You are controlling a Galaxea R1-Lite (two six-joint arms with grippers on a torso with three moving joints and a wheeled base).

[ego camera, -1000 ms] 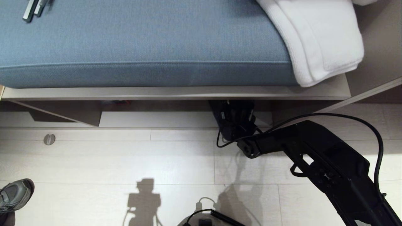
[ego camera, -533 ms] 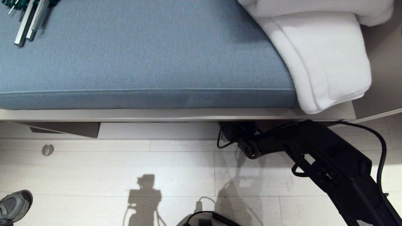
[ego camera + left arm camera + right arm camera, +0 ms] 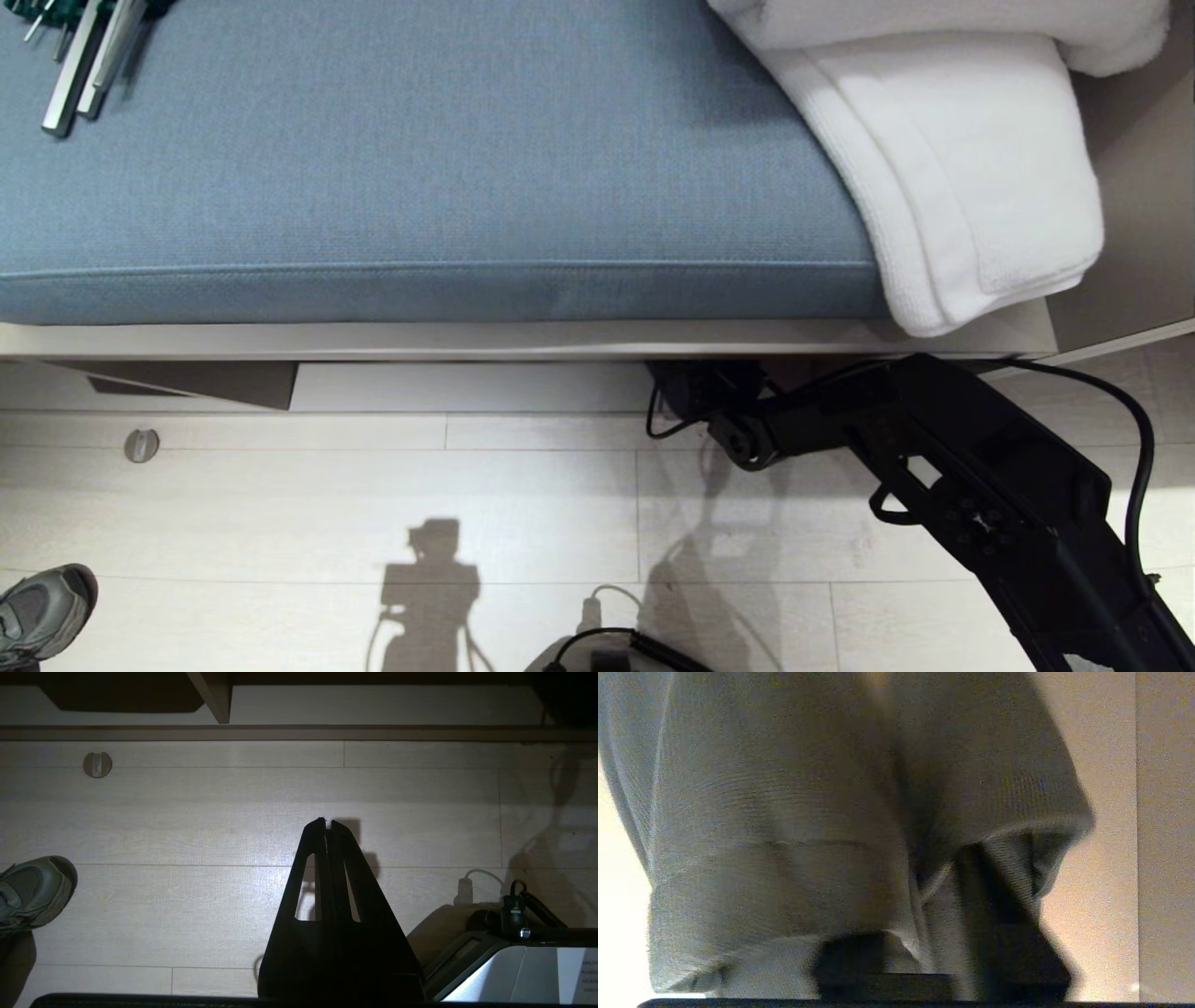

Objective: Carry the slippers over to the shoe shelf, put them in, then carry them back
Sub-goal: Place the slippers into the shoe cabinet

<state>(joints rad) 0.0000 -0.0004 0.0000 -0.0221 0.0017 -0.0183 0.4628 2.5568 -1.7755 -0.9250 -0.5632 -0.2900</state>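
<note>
The slippers [image 3: 794,826], dark grey fabric, lie side by side and fill the right wrist view, inside the shoe shelf [image 3: 1097,756]. My right gripper [image 3: 920,905] is at their near ends. One finger [image 3: 1008,924] sits in the opening of one slipper, the other finger [image 3: 850,961] lies against its neighbour, and the two stand apart with the adjoining edges between them. In the head view the right arm [image 3: 934,467] reaches under the bench into the shoe shelf [image 3: 467,387], so gripper and slippers are hidden there. My left gripper [image 3: 327,822] hangs shut over the floor.
A blue cushion [image 3: 420,159] tops the bench, with white towels [image 3: 962,159] at its right end and metal tools [image 3: 84,56] at the far left. A person's grey sneaker [image 3: 42,607] stands at the left. A round floor stop [image 3: 141,445] lies on the floor, and a cable plug [image 3: 590,611] stands on my base.
The head view has shifted, so the bench sits lower in the picture. More of my right hand is hidden under the bench's edge than a second ago. The left arm has stayed still.
</note>
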